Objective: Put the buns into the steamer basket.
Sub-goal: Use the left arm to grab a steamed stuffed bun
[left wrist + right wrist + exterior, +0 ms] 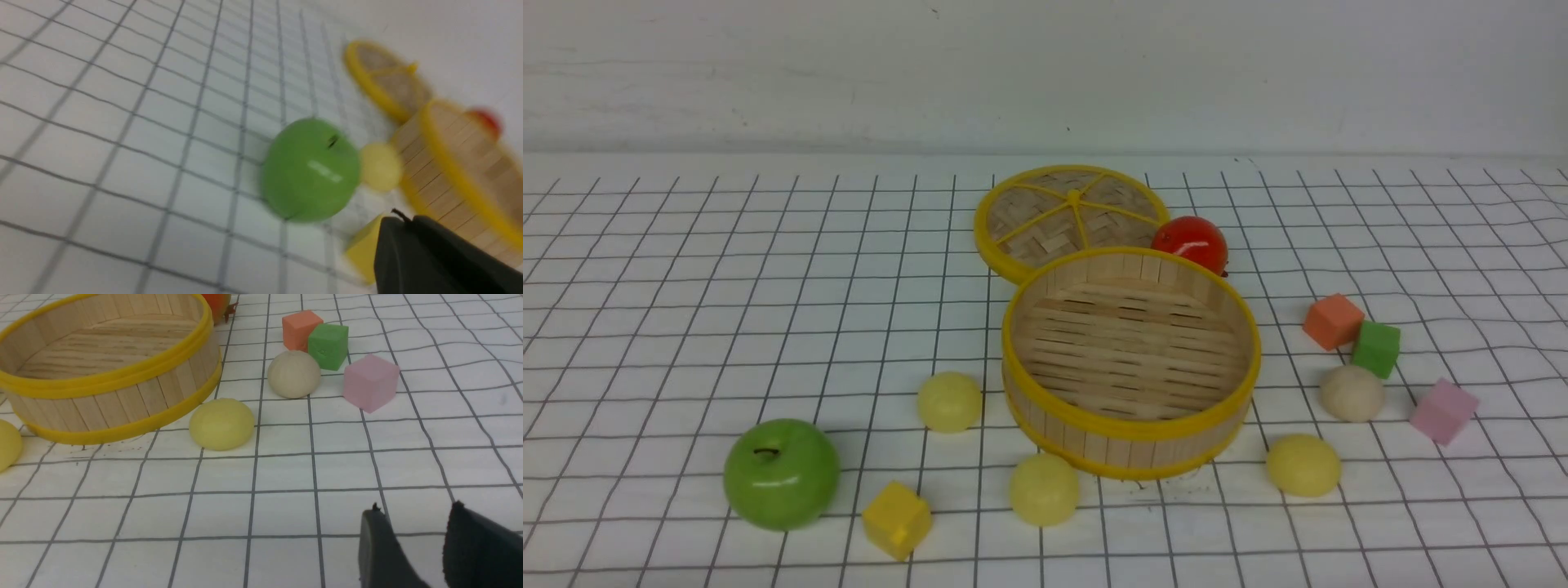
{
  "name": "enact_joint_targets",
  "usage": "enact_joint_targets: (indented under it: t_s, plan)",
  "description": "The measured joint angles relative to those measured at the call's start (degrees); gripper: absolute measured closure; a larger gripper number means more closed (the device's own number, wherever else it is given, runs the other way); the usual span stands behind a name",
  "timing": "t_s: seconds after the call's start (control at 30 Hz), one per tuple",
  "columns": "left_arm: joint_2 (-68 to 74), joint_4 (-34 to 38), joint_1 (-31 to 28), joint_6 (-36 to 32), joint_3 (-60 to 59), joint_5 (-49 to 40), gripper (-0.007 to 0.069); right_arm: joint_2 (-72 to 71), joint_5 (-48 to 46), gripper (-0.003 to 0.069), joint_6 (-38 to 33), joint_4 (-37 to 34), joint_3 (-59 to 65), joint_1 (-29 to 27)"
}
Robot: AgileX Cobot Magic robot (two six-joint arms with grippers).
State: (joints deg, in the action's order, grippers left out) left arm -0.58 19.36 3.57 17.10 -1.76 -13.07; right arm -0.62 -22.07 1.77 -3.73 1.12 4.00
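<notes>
Right gripper (414, 541) hangs low over the gridded table (286, 514), fingers parted on nothing, left gripper (412, 249) just a dark blur, grip unreadable, neither arm visible from the front, where four buns (1044, 488) ring the empty steamer basket (1131, 426).

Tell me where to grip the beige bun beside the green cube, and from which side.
Probably from above: pinch the beige bun on its left and right flanks, low where the dome is widest. The green cube crowds its far side; the pink cube stands apart.
</notes>
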Motion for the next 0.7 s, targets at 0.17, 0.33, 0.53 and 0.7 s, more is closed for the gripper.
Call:
enact_joint_targets:
  t_s: [0.17, 0.33, 0.53, 0.7]
  plan:
    - [0.00, 14.78, 0.00, 7.11, 0.00, 12.45, 0.0603, 0.00, 0.00, 0.0420, 0.00, 0.00, 0.00, 0.00]
    - [0.00, 14.18, 0.00, 6.87, 7.15, 12.18, 0.0603, 0.00, 0.00, 0.0420, 0.00, 0.00, 0.00, 0.00]
    - [10.31, 2.54, 0.00, -0.99, 28.33, -12.67, 0.0601, 0.00, 0.00, 0.0420, 0.00, 0.00, 0.00, 0.00]
    - [32.74, -2.25, 0.00, -2.97, 41.61, -38.26, 0.0599, 0.00, 0.00, 0.0420, 0.00, 0.00, 0.00, 0.00]
